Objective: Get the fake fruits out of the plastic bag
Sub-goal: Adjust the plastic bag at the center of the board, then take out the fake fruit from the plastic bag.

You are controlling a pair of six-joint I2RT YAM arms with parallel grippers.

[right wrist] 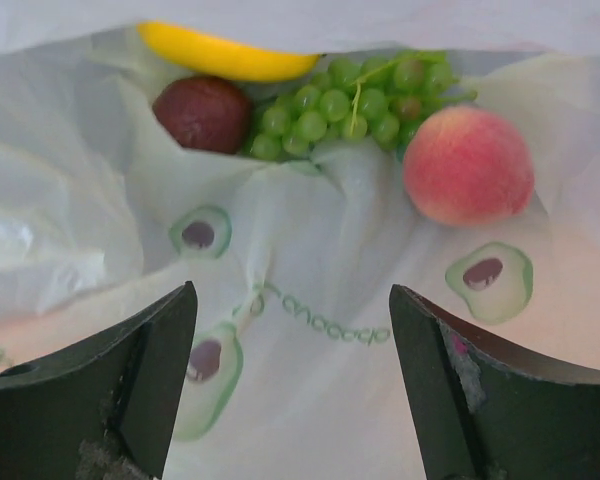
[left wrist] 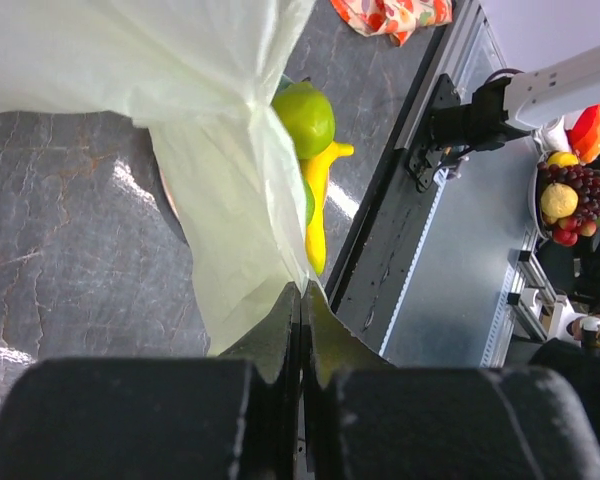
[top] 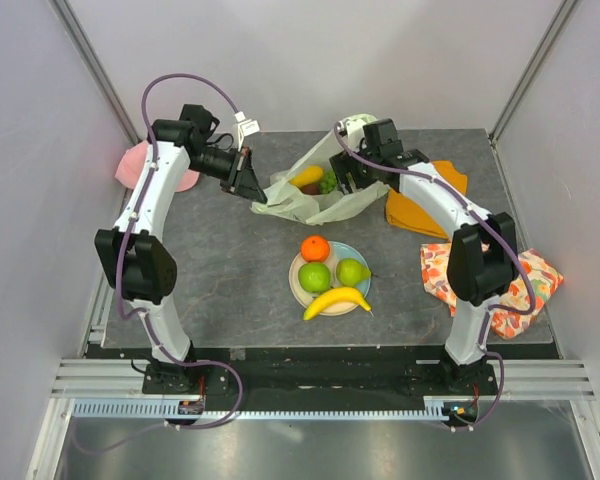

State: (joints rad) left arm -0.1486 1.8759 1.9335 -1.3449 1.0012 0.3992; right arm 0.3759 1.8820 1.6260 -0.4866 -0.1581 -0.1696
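The pale yellow-green plastic bag (top: 302,203) lies at the back middle of the table, with its mouth facing right. My left gripper (top: 258,196) is shut on its left edge and holds the film (left wrist: 180,100) pinched between the fingertips (left wrist: 280,325). My right gripper (top: 346,186) is open at the bag mouth, hovering over the printed film (right wrist: 310,250). Inside the bag lie a yellow fruit (right wrist: 225,55), a dark plum (right wrist: 205,112), green grapes (right wrist: 355,100) and a pink peach (right wrist: 467,165). An orange (top: 315,248), green apple (top: 314,277), pear (top: 352,271) and banana (top: 336,300) lie on the plate (top: 361,251).
An orange cloth (top: 425,205) lies right of the bag under the right arm. A patterned cloth (top: 500,280) is at the right edge. A pink cap (top: 140,165) sits at the back left behind the left arm.
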